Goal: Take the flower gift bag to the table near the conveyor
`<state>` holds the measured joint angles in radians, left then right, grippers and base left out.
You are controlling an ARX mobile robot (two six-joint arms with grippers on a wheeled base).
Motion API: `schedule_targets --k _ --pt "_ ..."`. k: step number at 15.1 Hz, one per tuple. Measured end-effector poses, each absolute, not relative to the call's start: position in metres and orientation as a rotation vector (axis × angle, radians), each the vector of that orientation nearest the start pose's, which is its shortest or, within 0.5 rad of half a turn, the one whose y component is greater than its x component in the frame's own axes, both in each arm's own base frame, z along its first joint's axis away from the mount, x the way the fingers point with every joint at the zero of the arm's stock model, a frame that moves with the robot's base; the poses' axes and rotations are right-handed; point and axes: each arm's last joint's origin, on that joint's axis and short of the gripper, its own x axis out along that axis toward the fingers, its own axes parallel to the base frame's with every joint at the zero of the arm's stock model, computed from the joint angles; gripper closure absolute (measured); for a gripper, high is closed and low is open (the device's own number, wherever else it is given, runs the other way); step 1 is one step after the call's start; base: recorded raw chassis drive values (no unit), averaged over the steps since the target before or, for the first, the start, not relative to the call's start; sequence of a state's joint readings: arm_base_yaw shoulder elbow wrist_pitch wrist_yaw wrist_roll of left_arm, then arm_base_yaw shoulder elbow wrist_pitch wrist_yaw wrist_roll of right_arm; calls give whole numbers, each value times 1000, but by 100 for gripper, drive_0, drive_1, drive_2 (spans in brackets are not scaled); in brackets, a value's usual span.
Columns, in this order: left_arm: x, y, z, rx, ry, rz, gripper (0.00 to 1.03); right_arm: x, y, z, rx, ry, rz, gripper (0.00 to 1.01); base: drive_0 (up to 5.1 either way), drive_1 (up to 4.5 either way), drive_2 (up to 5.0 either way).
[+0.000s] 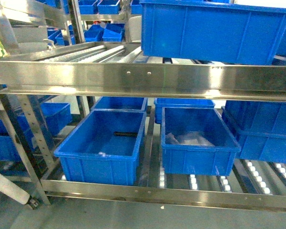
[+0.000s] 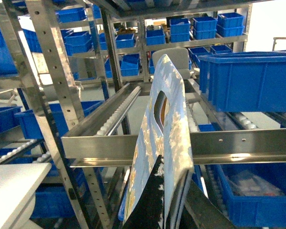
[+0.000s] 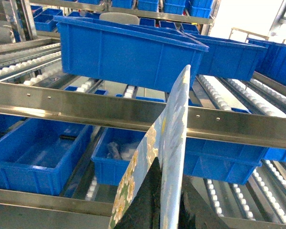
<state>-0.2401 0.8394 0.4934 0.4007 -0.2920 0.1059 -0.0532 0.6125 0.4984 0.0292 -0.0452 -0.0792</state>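
Both arms' jaws pinch a flower gift bag (image 2: 164, 143) edge-on and upright, the white tabletop (image 2: 9, 183) lying lower-left of the left jaws.

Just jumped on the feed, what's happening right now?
Both arms are holding the flower gift bag: each wrist view shows it upright, pinched at the bottom of the picture by the left gripper and the right gripper. The robot faces the conveyor, with its blue bins on the roller lanes. A corner of the white table shows at the lower left of the left wrist view; the bag is not on it yet. The head view barely catches the bag.
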Motion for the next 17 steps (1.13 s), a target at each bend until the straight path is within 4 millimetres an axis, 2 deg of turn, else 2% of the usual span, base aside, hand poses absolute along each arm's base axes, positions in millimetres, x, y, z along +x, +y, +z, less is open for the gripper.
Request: schedule_targets --k 10,17 --pt "186 -37 279 91 -52 55 101 150 -7 279 -75 83 -5 98 -458 395 76" --pt "186 -37 279 91 -51 54 101 151 -7 278 -75 87 -5 98 -476 263 263"
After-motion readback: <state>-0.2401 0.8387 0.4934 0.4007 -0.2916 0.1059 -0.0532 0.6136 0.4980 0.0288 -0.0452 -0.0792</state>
